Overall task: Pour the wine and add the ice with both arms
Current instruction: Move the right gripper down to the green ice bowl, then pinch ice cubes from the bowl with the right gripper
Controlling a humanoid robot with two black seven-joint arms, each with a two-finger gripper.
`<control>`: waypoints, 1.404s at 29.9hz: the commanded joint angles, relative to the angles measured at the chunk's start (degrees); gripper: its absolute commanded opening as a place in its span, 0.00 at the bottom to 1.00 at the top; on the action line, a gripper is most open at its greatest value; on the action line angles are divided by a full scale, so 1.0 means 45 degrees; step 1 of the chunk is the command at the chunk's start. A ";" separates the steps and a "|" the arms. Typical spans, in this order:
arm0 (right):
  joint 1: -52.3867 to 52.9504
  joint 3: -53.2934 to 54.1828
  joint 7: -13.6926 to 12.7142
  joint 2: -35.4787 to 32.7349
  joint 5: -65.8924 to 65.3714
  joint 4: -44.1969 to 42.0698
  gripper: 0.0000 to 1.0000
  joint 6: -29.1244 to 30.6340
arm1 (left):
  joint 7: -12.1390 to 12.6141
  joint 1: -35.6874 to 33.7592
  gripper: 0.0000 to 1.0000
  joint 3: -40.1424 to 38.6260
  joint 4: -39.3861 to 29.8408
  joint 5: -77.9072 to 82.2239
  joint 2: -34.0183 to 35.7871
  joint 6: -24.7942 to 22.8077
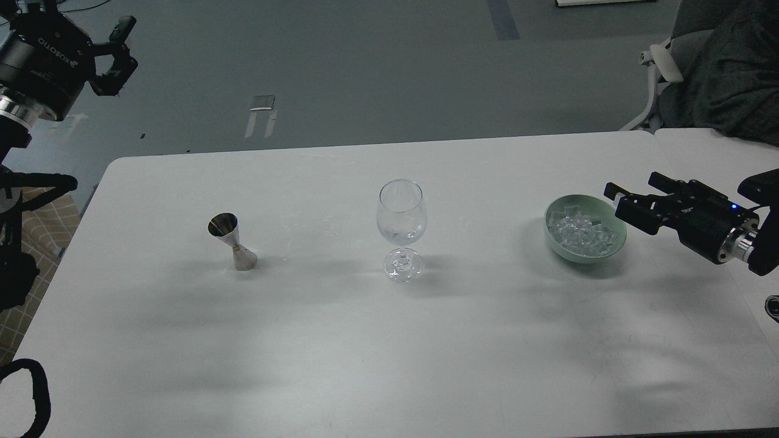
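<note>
Matte white table [365,340]: steel hourglass jigger [233,242], glassy ice [581,231] (green bowl [608,255]); both grippers [115,58] [633,204] spread, empty.

We saw the table [377,340] spread across the view, with three things standing in a rough row on it. The jigger [233,242] stood upright on the left, the wine glass [401,230] upright near the middle, and the bowl [585,236] on the right, each well apart from the next. The ice [581,232] lay heaped in the bowl. Our left gripper [115,58] hung beyond the table's far left corner, well apart from the jigger. Our right gripper [627,204] hung just beside the bowl's right rim. A chair [700,67] stood behind the table's far right corner.
</note>
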 commanded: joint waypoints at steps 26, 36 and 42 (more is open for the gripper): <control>0.1598 -0.2477 -0.0041 0.2050 -0.0493 -0.2352 0.66 -0.0176 | 0.0019 0.0093 0.98 0.0009 -0.0187 -0.0020 -0.0037 -0.0002; 0.1696 -0.2830 -0.0061 0.1991 -0.0493 -0.2390 0.67 0.0078 | 0.0019 0.0093 0.98 -0.0010 -0.0206 -0.0020 -0.0017 -0.0002; 0.1891 -0.2830 -0.0119 0.2049 -0.0493 -0.2684 0.66 0.0078 | 0.0019 0.0093 0.98 0.0009 -0.0226 -0.0020 -0.0017 -0.0002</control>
